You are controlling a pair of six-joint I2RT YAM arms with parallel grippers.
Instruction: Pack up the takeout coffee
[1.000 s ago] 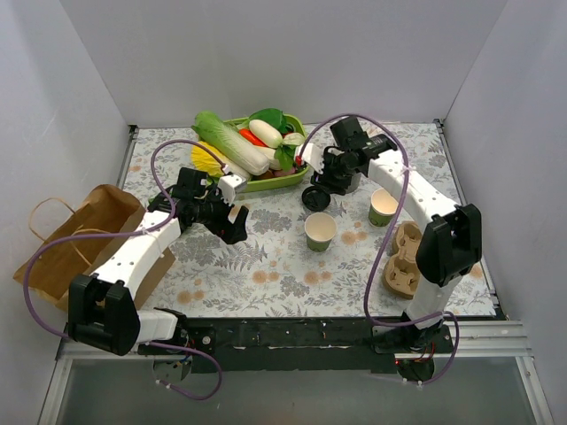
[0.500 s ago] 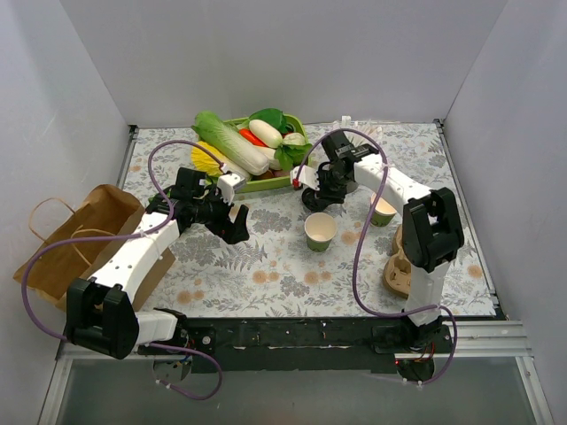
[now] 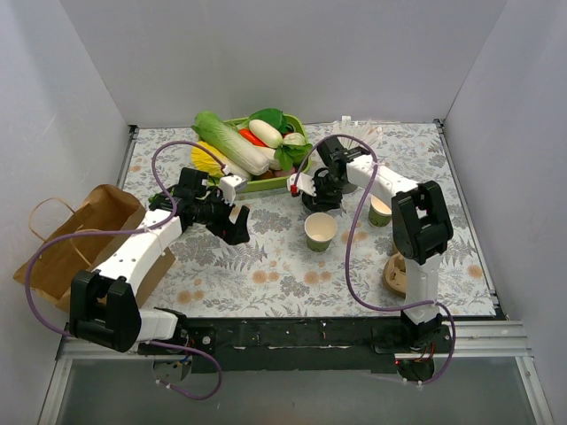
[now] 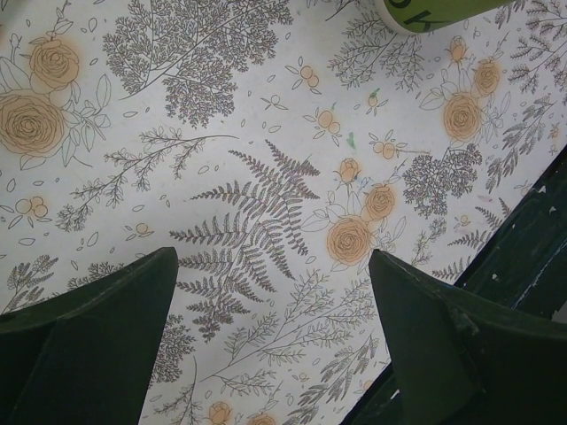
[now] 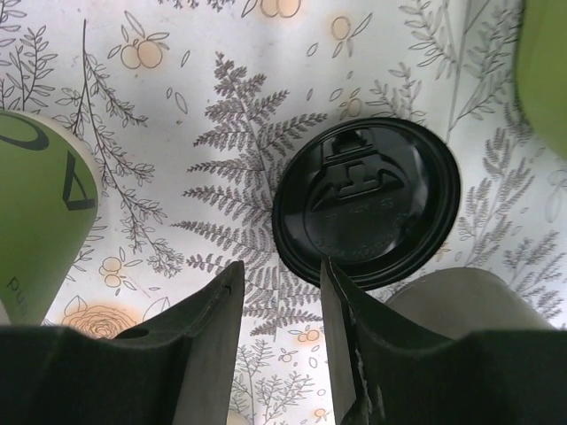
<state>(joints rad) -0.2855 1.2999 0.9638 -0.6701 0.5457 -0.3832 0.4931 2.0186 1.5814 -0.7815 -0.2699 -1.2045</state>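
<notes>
**Loose black lid, flat on the floral table, right tool over it**

Listed near to far, each placed against the lidless green cup [image 3: 320, 230] standing on the table [image 3: 266, 274].
- Cardboard cup carrier [image 3: 393, 276]: nearer, to its right.
- Brown paper bag [image 3: 97, 230]: well to its left.
- Left tool [image 4: 273, 257]: to its left, jaws wide apart over the table, holding nothing.
- Loose black lid: just beyond it, flat on the table, top facing up, moulded sip tab on the side away from the right tool [image 5: 282, 264].
- Right tool: jaws narrowly apart at the lid's near edge, clamped on nothing.
- Writing: lid lettering is embossed and too small to read; the lidless cup bears black printed strokes that do not read as a word.
- Green vegetable tray [image 3: 266, 184]: farthest, beyond and to its left.
</notes>
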